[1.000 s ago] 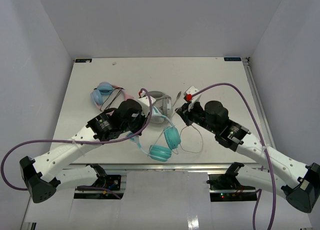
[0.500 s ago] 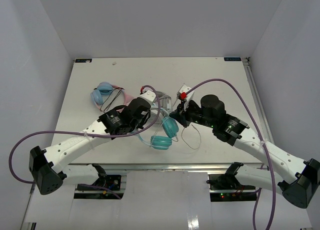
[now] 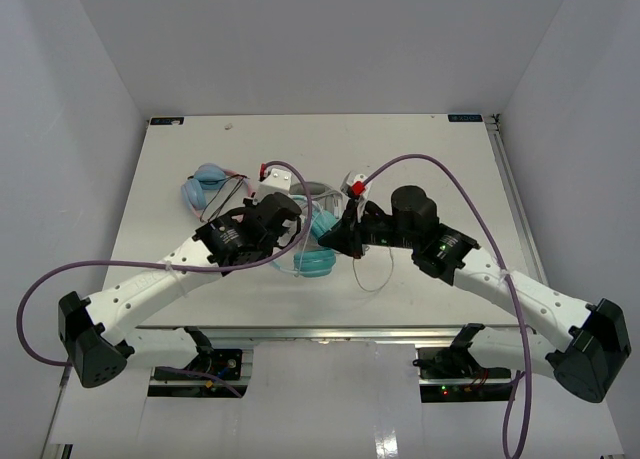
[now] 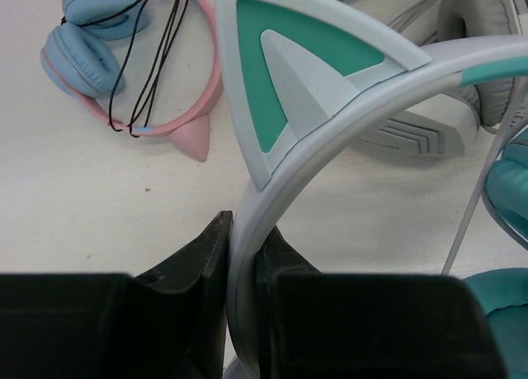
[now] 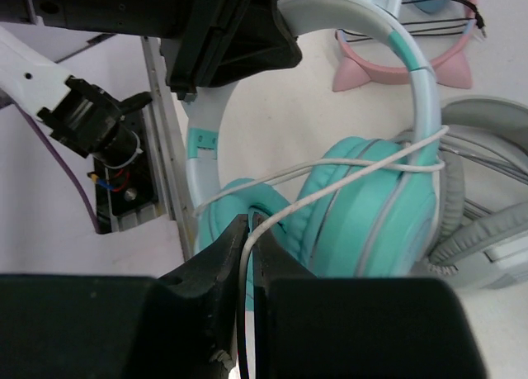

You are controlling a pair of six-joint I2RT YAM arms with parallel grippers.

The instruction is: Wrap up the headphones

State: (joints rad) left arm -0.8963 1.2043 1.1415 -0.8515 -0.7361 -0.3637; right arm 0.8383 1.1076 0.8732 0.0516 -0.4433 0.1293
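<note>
Near the middle of the table (image 3: 440, 149), just in front of the grey-white headphones (image 4: 429, 131), the teal cat-ear headphones (image 3: 312, 251) sit between your two arms. Your left gripper (image 4: 245, 234) is clamped on the pale headband (image 4: 330, 139). Your right gripper (image 5: 247, 230) pinches the thin whitish cable (image 5: 330, 185). About two turns of cable cross the ear cups (image 5: 363, 222), so I judge the wrap begun but unfinished: slack trails on the table and needs winding on. No container shows in any view. The pink-and-blue headphones (image 4: 107, 49) lie apart.
</note>
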